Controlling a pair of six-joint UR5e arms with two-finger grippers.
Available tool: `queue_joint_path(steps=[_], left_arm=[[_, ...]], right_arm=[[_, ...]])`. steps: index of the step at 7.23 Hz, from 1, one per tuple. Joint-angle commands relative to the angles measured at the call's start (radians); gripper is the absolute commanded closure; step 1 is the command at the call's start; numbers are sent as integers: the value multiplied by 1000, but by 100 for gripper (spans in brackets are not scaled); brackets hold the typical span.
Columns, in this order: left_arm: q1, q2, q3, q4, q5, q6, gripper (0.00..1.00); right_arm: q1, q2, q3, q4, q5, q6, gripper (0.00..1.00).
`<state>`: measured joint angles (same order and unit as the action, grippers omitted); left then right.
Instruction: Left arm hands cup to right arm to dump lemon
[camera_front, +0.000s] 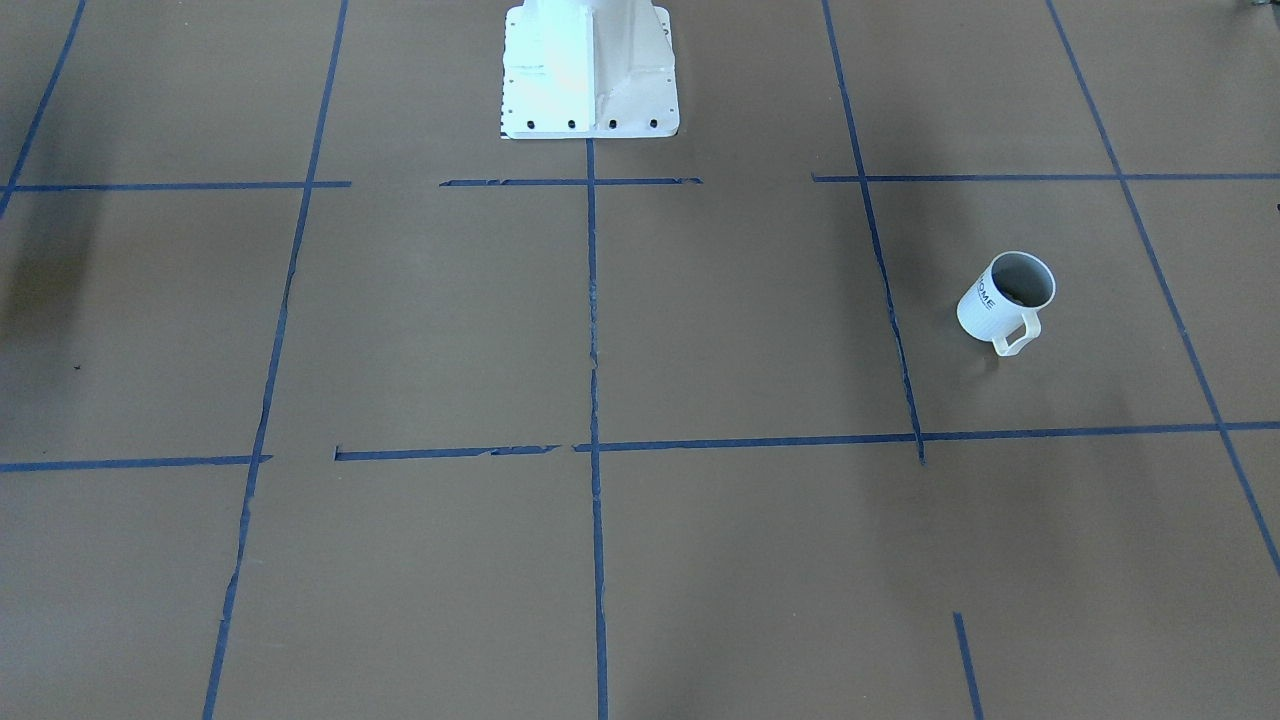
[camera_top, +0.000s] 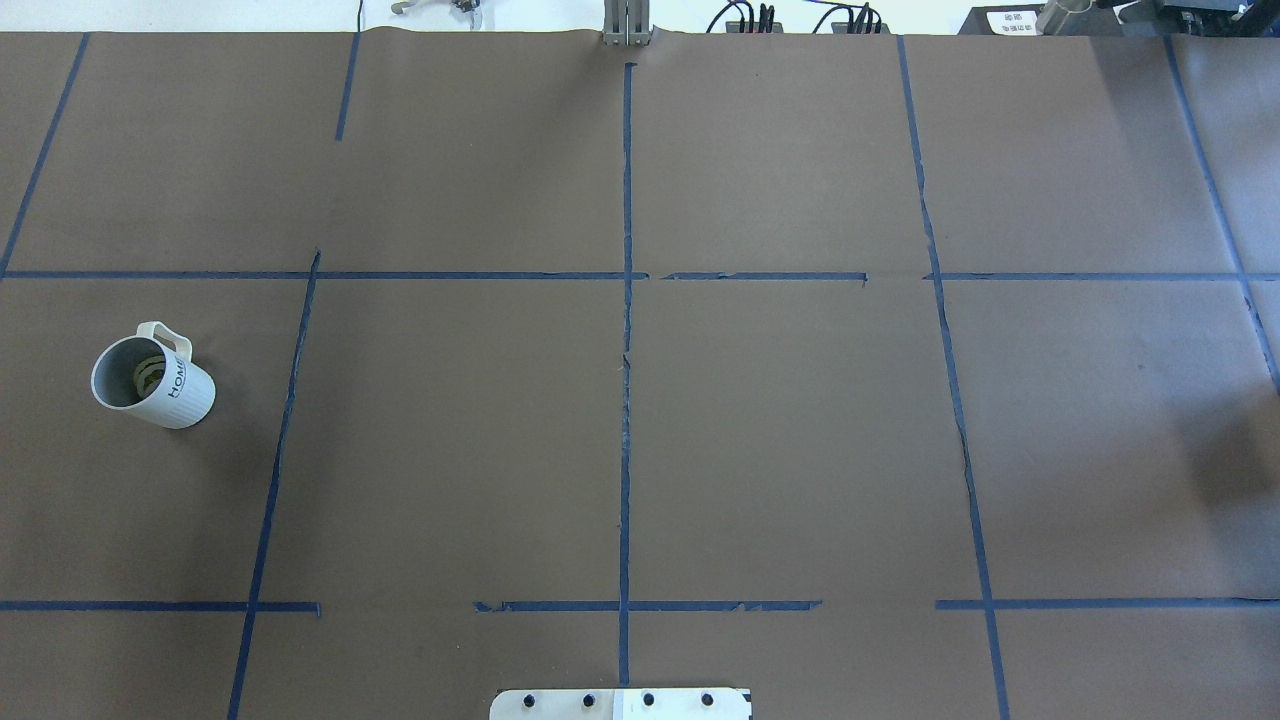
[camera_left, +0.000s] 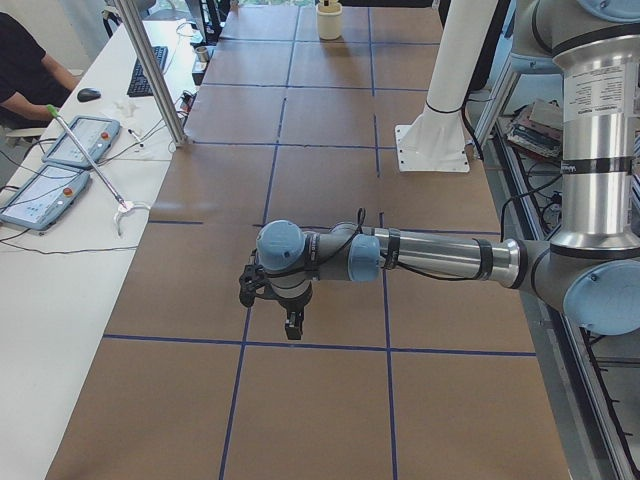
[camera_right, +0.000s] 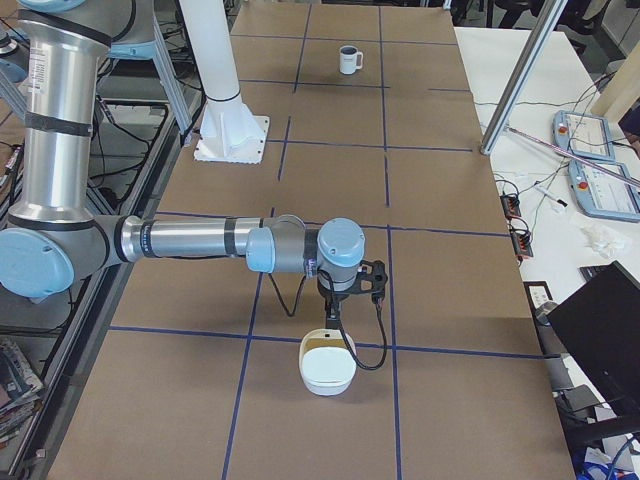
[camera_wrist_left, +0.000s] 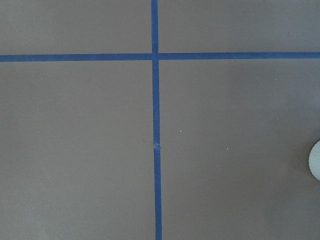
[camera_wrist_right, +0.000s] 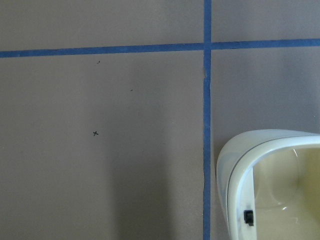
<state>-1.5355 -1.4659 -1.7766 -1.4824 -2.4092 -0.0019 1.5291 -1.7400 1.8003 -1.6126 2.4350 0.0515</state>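
The white ribbed "HOME" cup (camera_front: 990, 305) stands upright on the brown table at the robot's far left; it also shows in the overhead view (camera_top: 185, 392) and far off in the exterior right view (camera_right: 348, 60). The yellow-olive lemon (camera_top: 148, 373) lies inside it. The left gripper (camera_left: 272, 315) points down, high over the table, and shows only in the exterior left view. The right gripper (camera_right: 340, 305) hangs just above a cream bowl (camera_right: 325, 385) and shows mainly in the exterior right view. I cannot tell whether either gripper is open or shut. Neither holds the cup.
The cream bowl fills the lower right of the right wrist view (camera_wrist_right: 235, 165). A pale curved edge (camera_wrist_left: 316, 160) shows at the left wrist view's right border. The white robot base (camera_front: 590, 70) stands at the table's middle. A side bench with tablets (camera_left: 60, 160) runs along the operators' side.
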Motion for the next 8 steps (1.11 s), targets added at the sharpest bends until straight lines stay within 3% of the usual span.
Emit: queue_joint_path(steps=[1,8], left_arm=[[-9,31,-44,-33,2,9,0],[-8,38,-21,-45,-8,5,0]], right_arm=[[0,-1,5,3,4,1,0],[-4,5,5,5,3,10,0]])
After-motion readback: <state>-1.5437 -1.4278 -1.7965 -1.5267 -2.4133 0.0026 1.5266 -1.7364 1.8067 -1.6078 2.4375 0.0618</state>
